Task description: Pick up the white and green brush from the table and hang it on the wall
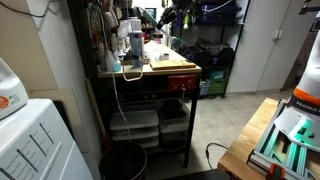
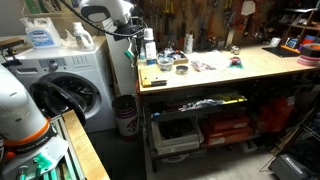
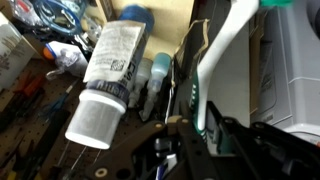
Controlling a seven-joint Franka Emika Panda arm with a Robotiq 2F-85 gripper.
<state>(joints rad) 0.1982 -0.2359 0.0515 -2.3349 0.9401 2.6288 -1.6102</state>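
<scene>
In the wrist view my gripper is shut on the white and green brush. Its white handle runs up and right from the jaws, and its green part sits between the fingers. The brush is held up in the air at the end of the workbench, next to a white labelled bottle. In an exterior view the arm reaches to the back left corner of the bench, with the gripper near the wall. The brush can be made out there.
A wooden workbench carries small items, and tools hang on the wall behind it. A washing machine with a detergent jug stands beside it. A bin sits between them. Storage boxes fill the lower shelves.
</scene>
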